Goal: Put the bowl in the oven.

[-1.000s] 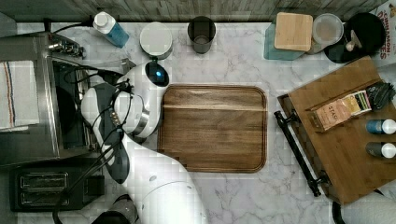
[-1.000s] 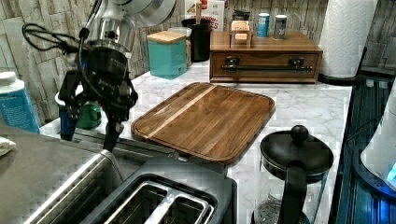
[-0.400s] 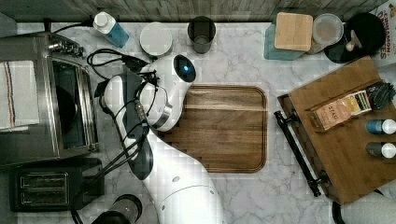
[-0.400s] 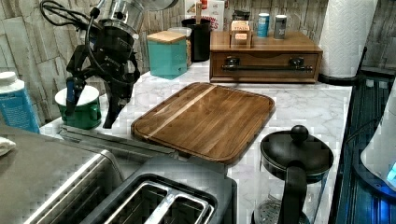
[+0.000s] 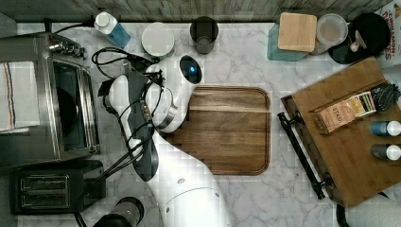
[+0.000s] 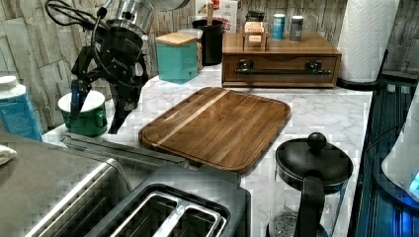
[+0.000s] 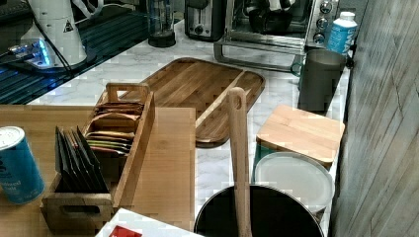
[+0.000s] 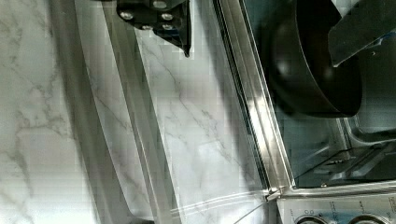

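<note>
Where print could be read, a tea packet (image 5: 341, 115) on the wooden tray (image 5: 352, 170) said "STASH", and a red-lettered box (image 5: 391, 29) at the top view's two o'clock corner showed part of "CINNAMON". Inside the stainless-steel oven (image 5: 45, 97), at the top view's nine o'clock, sat the round, glossy black bowl (image 8: 312, 60), behind the lowered glass door (image 8: 187, 140) through which the veined marble counter (image 5: 246, 61) showed. Two round knobs (image 8: 336, 219) edged the brushed-metal front. The black claw (image 6: 96, 106) hung above the door with its fingers (image 6: 119, 111) spread wide and empty, just beside a green mug (image 6: 88, 114) with a white inside. At centre lay a rounded-corner wooden board (image 5: 224, 130) with a pale stripe. A black two-slot toaster (image 5: 45, 191) stood at seven o'clock, and a dark grey cylindrical cup (image 5: 204, 34) at twelve.
</note>
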